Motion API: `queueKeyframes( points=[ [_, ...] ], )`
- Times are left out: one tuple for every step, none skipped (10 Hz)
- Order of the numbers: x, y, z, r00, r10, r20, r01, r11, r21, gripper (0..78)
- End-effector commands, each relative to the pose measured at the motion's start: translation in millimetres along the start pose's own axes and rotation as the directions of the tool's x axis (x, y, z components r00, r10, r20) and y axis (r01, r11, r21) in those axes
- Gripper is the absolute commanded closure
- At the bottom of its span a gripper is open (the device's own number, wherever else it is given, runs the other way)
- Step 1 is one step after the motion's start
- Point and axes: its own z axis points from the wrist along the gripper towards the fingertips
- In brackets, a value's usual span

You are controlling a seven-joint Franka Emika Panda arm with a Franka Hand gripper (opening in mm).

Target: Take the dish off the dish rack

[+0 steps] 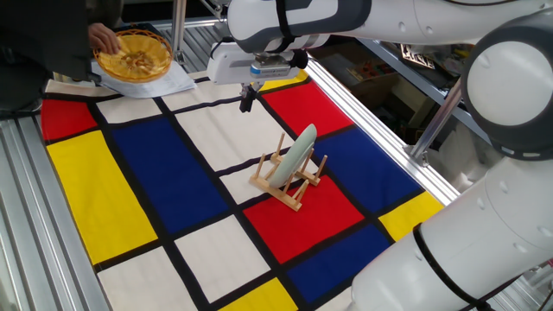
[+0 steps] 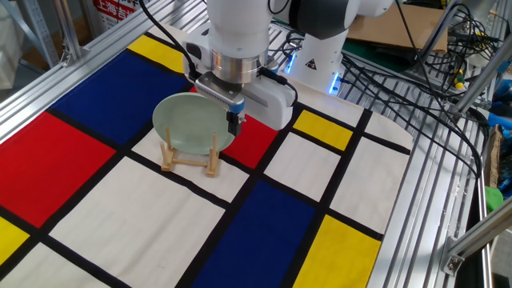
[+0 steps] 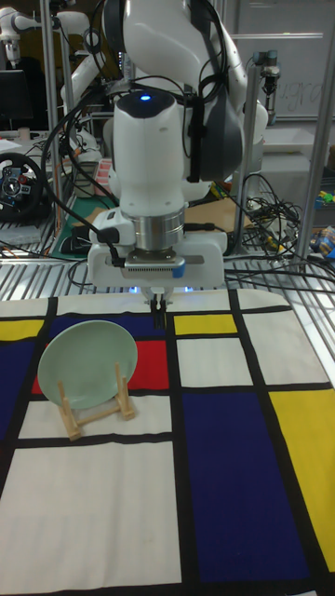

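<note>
One fixed view shows the dish (image 1: 297, 152) standing on its edge in the dish rack (image 1: 288, 180), near the middle of the picture on the colored cloth (image 1: 138, 164) over the bench. The gripper (image 1: 248, 97) hangs above and up-left of the dish, not touching it, with its fingers close together and nothing between them. In the upper left corner sits a yellow basket (image 1: 134, 54) with a hand (image 1: 104, 36) at its rim. I cannot tell what is inside.

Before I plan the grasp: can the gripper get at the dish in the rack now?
Probably yes. The gripper hangs apart from the dish, whose upper rim stands free above the rack.
</note>
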Motion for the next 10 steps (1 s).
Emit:
queueKeyframes(
  points=[
    [-0.2,0.0,-1.1,1.000,-0.001,0.002,0.001,1.000,0.001,77.6],
    [-0.2,0.0,-1.1,1.000,-0.001,0.002,0.001,1.000,0.001,77.6],
    [-0.2,0.0,-1.1,1.000,-0.003,0.002,0.003,1.000,0.001,77.6],
    [-0.2,0.0,-1.1,1.000,-0.003,0.002,0.003,1.000,0.001,77.6],
    [-0.2,0.0,-1.1,1.000,-0.004,0.003,0.004,1.000,0.003,77.6],
    [-0.2,-0.2,-1.1,1.000,-0.003,0.004,0.003,1.000,0.002,77.6],
    [-0.2,-0.4,-1.1,1.000,-0.002,0.005,0.002,1.000,0.001,77.6],
    [-0.4,-1.4,-0.9,1.000,-0.006,0.006,0.006,1.000,0.002,77.6],
    [-0.9,-4.0,-0.5,1.000,-0.011,0.009,0.011,1.000,0.002,77.6],
    [-1.9,-5.5,-0.4,1.000,-0.015,0.010,0.015,1.000,0.002,77.6]
  ],
)
